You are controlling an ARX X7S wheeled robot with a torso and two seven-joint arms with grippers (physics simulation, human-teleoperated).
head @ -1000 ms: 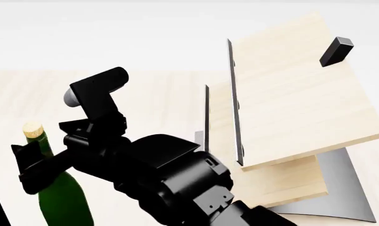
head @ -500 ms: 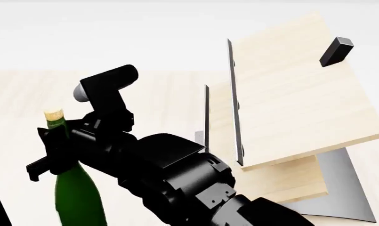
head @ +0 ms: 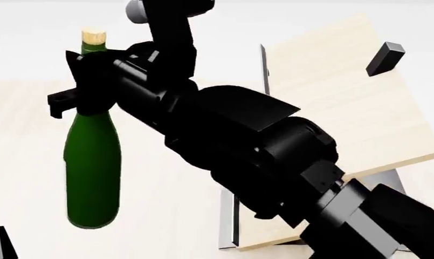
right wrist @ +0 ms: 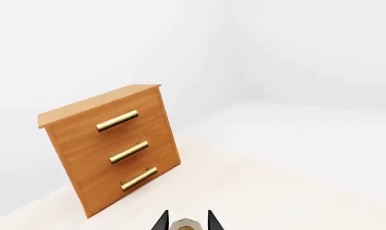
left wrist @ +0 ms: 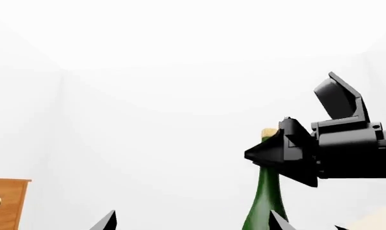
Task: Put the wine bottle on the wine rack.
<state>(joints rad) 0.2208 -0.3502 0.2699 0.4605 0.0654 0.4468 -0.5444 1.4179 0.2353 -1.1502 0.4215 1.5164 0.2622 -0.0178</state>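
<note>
Wine rack [head: 346, 102]: two slanted pale wood boards, dark edges, black peg [head: 386, 58], nothing on it. Cabinet [right wrist: 112, 143]: brown, three brass handles, drawers shut. Wine bottle [head: 93, 156]: dark green glass, tan cork, upright, left of rack. Right gripper [head: 83, 89]: fingers clamped on bottle neck. Left gripper [left wrist: 189, 223]: fingertips apart, holding nothing.

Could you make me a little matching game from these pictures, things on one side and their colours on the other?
Things:
1. tall slim glass wine bottle
2. stopper in the bottle's top
3. slanted boards of the stepped wine rack
4. right claw shut on the bottle's neck

Colours:
A. black
B. pale wood
C. dark green
D. tan

Pairs: 1-C, 2-D, 3-B, 4-A
</note>
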